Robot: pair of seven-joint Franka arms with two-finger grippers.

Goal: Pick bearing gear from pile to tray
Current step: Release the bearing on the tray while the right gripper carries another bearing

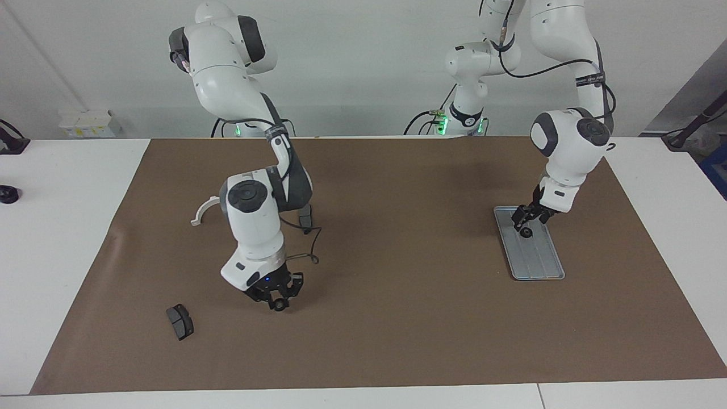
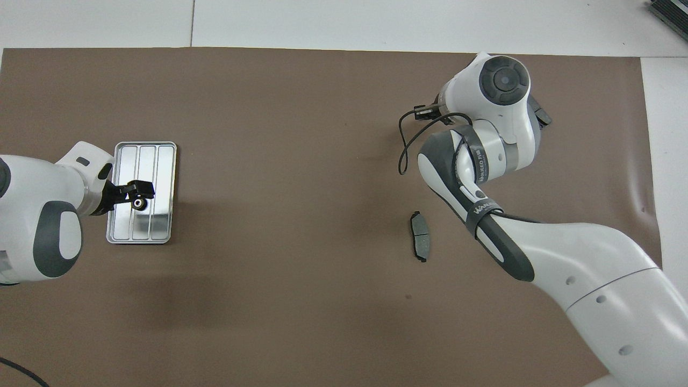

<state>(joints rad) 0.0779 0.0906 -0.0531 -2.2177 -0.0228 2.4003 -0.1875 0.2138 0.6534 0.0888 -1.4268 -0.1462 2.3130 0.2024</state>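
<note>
The silver tray [image 1: 538,258] [image 2: 161,161] lies toward the left arm's end of the table. My left gripper [image 1: 527,220] [image 2: 137,193] hangs low over it, open. A small black bearing gear [image 1: 526,232] [image 2: 140,203] sits on the tray just under its fingertips. My right gripper [image 1: 278,298] is raised a little above the brown mat, shut on another small black bearing gear [image 1: 278,305]. The overhead view hides that gripper under its own arm. What shows of the pile is a white half-ring bracket [image 1: 203,210] and dark grey pads [image 1: 180,321] [image 2: 420,243].
A second dark pad [image 1: 305,216] is partly hidden by the right arm's forearm. The right arm's black cable [image 1: 304,250] loops out beside its wrist. The brown mat [image 1: 397,318] covers most of the white table.
</note>
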